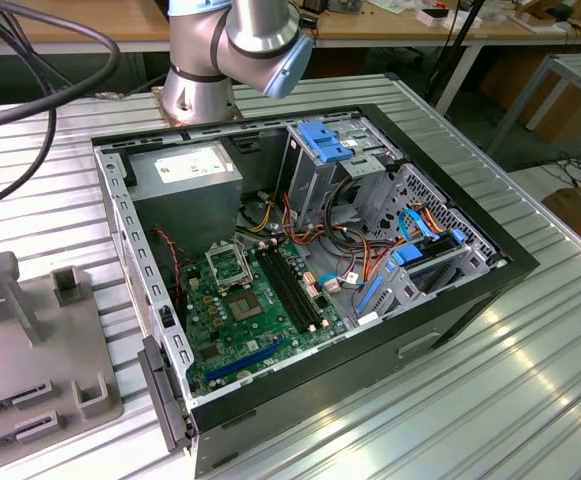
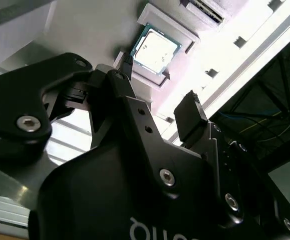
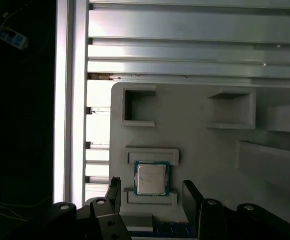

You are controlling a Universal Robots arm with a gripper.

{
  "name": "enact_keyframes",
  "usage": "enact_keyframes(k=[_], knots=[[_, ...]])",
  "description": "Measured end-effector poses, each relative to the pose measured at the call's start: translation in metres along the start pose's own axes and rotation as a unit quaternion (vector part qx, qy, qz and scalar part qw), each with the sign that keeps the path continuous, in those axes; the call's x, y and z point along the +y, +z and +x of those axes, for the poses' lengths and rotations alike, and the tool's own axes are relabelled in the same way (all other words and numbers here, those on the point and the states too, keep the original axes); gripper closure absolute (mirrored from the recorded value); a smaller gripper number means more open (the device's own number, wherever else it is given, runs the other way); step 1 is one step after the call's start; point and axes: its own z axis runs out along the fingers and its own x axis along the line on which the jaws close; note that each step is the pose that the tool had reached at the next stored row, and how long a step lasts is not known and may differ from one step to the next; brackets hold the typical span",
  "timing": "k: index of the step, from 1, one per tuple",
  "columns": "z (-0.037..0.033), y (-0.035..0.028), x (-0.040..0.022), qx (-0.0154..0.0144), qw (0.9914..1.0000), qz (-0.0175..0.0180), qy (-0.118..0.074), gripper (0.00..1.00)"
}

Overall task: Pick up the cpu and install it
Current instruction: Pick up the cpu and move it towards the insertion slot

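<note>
Two black fingers (image 3: 189,195) of the gripper (image 3: 152,192) stood spread apart, holding nothing, hovering over the cpu (image 3: 151,179) in the first wrist view. The chip lay flat in its pocket on the grey holder (image 3: 199,150), which sat on the ribbed tabletop (image 3: 184,35). I'd say a good grab needed centring, square on opposite edges, chip kept level. Farther off, the motherboard (image 1: 260,310) sat in the open case (image 1: 390,345).
</note>
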Motion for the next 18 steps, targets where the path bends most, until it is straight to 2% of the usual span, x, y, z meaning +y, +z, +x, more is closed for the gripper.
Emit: enact_keyframes(k=[1,3,4,6,11,15,18], knots=[[-0.0001,0.0006,0.0017,0.0,0.99999,0.0037,0.0,0.39],[-0.0003,0.0017,0.0062,0.0001,0.9999,0.0139,0.0,0.39],[-0.0005,0.003,0.0099,0.0001,0.99987,0.016,0.0,0.39],[-0.0006,0.0055,0.0122,-0.0008,0.99986,0.0166,0.003,0.39],[-0.0006,0.0116,0.011,-0.0048,0.99979,0.0166,0.011,0.39],[-0.0005,0.0147,0.0064,-0.0048,0.99985,0.0168,-0.001,0.39],[-0.0003,0.0187,0.0055,-0.0048,0.99978,0.0169,-0.012,0.39]])
